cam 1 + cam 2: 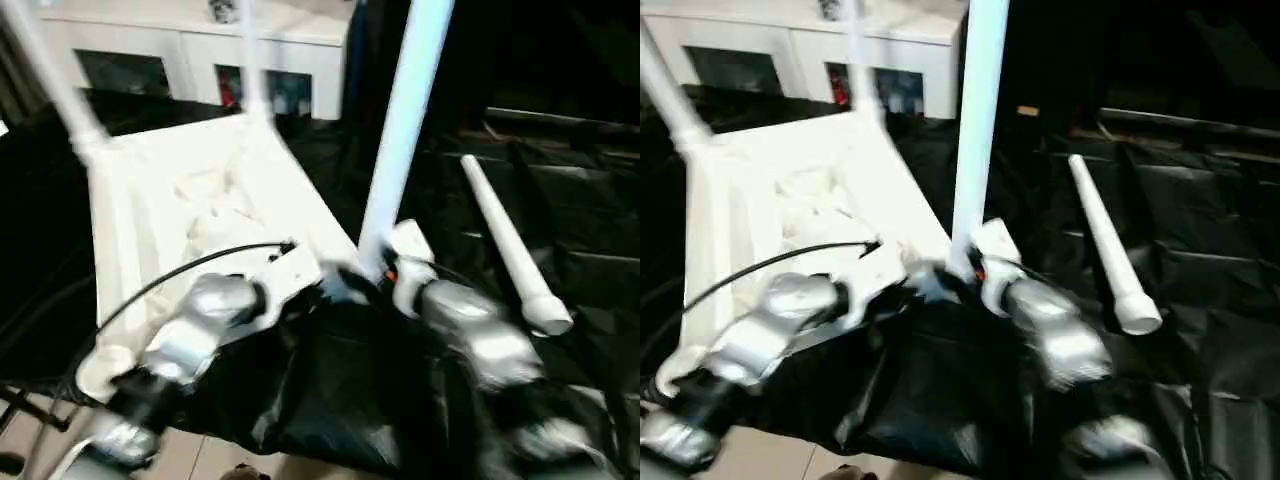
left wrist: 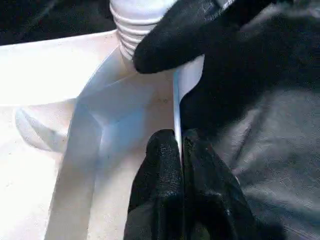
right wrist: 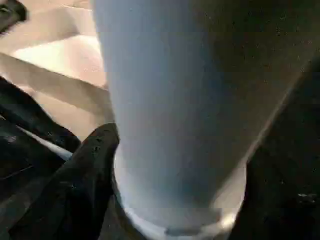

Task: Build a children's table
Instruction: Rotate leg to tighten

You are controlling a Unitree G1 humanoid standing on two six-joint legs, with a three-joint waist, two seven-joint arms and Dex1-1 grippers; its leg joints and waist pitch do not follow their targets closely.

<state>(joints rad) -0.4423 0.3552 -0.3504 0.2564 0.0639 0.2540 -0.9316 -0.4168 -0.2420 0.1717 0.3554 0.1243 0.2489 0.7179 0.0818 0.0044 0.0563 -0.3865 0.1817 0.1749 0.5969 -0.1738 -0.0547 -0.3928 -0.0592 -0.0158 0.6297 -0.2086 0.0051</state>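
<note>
1. Table top (image 1: 200, 210), white plastic, lies upside down on the black sheeting (image 1: 560, 250), ribbed underside up; its long axis runs from the near edge by my forearms away toward the white cabinet (image 1: 190, 40) at the back.
2. Three legs stand in its corner sockets, pointing up. Two rise at the far corners: the far-left leg (image 1: 55, 85) leans up and to the left, the far-right leg (image 1: 250, 60) stands close to upright.
3. The near-right leg (image 1: 405, 120) stands in the corner closest to my right arm, its long axis almost vertical with a slight lean to the right at the top.
4. The fourth leg (image 1: 505, 245) lies loose on the sheeting to the right of the top, well apart from it, its long axis running away from me, with the wider end (image 1: 548, 312) nearest me.
5. My left gripper (image 2: 180, 150) is pinched together on the thin raised rim of the top, just beside the ribbed base of the near-right leg.
6. My right gripper (image 3: 175, 175) sits at that leg's base with its jaws apart around the tube; one black finger (image 3: 92, 160) lies against the tube's side. Whether the finger presses on it I cannot tell.
</note>
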